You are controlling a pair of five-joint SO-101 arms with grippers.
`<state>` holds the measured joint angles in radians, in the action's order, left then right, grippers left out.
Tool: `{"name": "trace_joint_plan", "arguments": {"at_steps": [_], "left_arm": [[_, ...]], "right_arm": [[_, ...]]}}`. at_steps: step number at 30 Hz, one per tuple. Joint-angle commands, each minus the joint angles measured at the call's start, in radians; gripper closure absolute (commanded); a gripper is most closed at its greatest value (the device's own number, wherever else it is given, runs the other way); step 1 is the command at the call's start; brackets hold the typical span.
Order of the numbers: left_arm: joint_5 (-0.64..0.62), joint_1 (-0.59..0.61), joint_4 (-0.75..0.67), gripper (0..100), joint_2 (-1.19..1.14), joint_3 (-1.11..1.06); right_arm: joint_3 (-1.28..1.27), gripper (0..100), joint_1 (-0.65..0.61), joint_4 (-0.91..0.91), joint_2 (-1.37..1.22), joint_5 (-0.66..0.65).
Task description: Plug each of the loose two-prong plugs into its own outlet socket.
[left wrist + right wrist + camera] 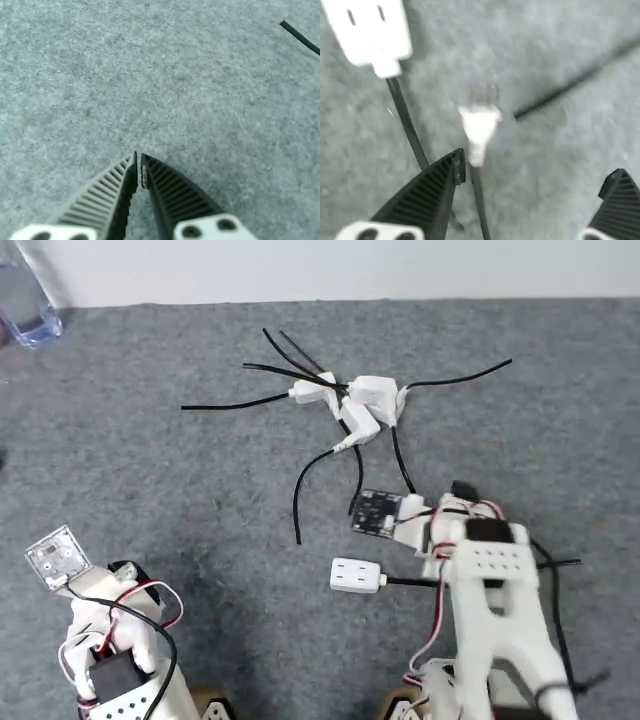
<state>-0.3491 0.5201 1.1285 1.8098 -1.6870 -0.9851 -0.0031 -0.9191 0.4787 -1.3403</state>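
- right between the wide-open jaws of the right gripper (537,177) lies a loose white plug (479,122) on the grey mat (150,470), blurred, with its black cord (480,210) running back under the gripper.
- close by, a single white socket (357,576) lies flat with two slots showing on its face, just left of the right arm.
- farther off, a cluster of white plugs and sockets (355,400) sits mid-mat, its black leads (460,375) fanning out left and right.
- at near left, the left gripper (138,161) hovers with its jaws closed on nothing, bare mat all around it.
- a clear container (25,300) stands at the far-left edge; what it holds is unclear.
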Motion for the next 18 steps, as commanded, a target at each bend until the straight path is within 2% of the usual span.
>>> {"name": "trace_joint_plan", "arguments": {"at_steps": [1,4,18], "left_arm": [[0.008,0.009,0.005,99,0.009,0.004],[0.008,0.009,0.005,99,0.009,0.004],[0.009,0.009,0.006,99,0.009,0.004]], "right_arm": [[0.084,59.3,-0.021,0.051,-0.16,0.028],[0.184,59.3,-0.001,0.05,-0.274,0.086],[0.233,59.3,0.022,0.059,-0.329,0.057]]}}
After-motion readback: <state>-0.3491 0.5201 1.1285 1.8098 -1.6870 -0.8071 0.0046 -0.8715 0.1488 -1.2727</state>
